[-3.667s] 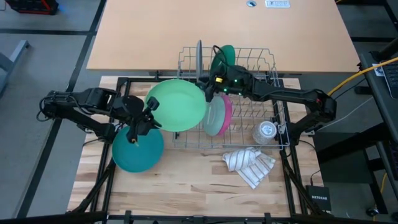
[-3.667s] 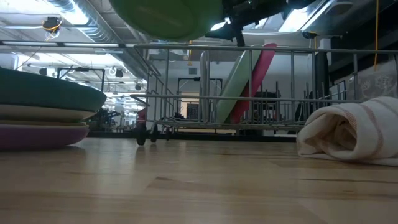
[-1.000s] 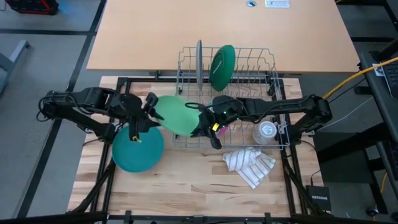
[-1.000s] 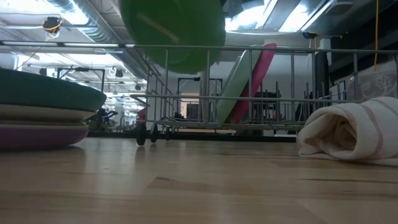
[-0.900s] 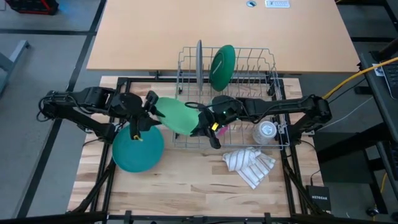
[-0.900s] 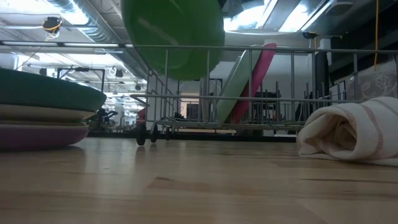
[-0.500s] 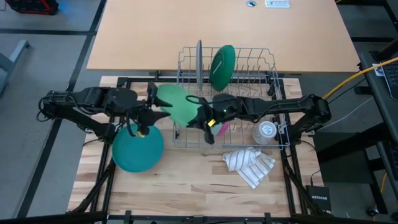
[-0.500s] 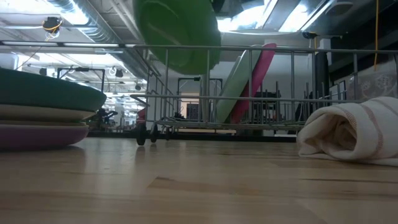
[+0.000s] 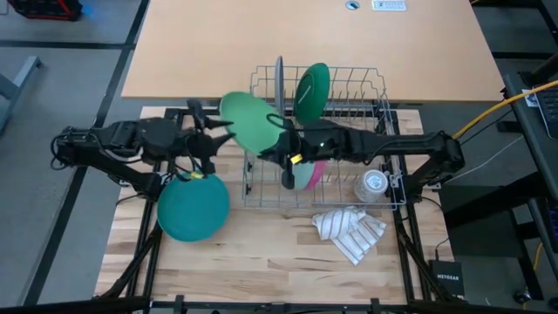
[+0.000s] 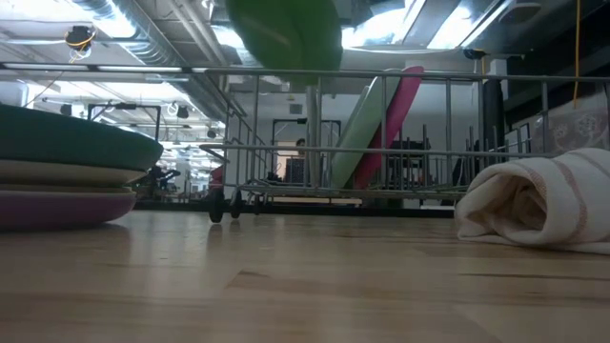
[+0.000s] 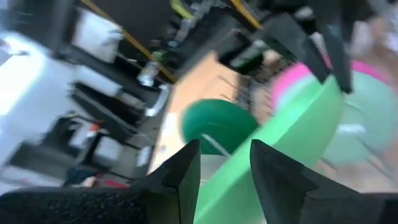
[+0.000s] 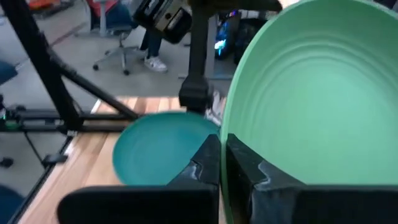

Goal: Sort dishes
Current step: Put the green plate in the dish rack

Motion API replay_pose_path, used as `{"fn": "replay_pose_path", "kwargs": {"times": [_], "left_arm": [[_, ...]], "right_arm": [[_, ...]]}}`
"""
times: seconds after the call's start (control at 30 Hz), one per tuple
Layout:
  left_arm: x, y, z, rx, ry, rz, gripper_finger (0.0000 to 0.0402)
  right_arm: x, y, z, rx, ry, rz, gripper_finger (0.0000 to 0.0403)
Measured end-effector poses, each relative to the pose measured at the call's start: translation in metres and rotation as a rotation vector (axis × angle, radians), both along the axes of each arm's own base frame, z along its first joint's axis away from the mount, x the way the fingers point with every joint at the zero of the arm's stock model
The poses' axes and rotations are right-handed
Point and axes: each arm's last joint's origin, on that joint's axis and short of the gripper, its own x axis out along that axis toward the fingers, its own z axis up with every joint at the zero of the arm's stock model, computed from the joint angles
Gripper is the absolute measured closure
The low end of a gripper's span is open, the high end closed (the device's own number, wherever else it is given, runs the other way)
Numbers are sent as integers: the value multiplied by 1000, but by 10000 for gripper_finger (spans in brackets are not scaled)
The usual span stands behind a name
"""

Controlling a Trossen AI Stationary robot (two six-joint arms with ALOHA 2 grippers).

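1. Wire dish rack (image 9: pixel 327 139): the landmark, standing on the wooden table (image 9: pixel 261 253).
2. Light green plate (image 9: pixel 250 122): held tilted in the air at the rack's left end, above its rim.
3. Right gripper (image 9: pixel 281 148): fingers pinched tight on the light green plate's edge (image 12: pixel 230 155), over the rack's left part.
4. Left gripper (image 9: pixel 209 131): just left of the rack, beside the same plate; fingers (image 11: pixel 180 180) parted, the plate's rim between them, contact not discernible.
5. Teal plate (image 9: pixel 193 208): topping a stack left of the rack.
6. Dark green plate (image 9: pixel 311 92) and grey plate (image 9: pixel 279 83): upright in the rack's far slots.
7. Pink plate (image 10: pixel 391 119): leaning inside the rack.
8. Striped cloth (image 9: pixel 349 231): in front of the rack.
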Motion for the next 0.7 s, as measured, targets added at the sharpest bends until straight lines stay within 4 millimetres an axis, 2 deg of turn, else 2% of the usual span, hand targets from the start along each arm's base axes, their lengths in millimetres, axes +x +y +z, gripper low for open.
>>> {"fn": "replay_pose_path", "kwargs": {"times": [0.23,0.4,0.53,0.7], "left_arm": [[-25,1,22,-13,-179,34,288],[-42,4,26,-130,-269,54,296],[-45,5,20,-207,-257,74,301],[-42,5,4,-253,-137,112,307]], "right_arm": [[-8,-23,35,0,-41,-69,394],[-24,-38,73,34,-72,-161,392],[-43,-50,103,59,-85,-259,395],[-71,-61,137,130,-132,-363,395]]}}
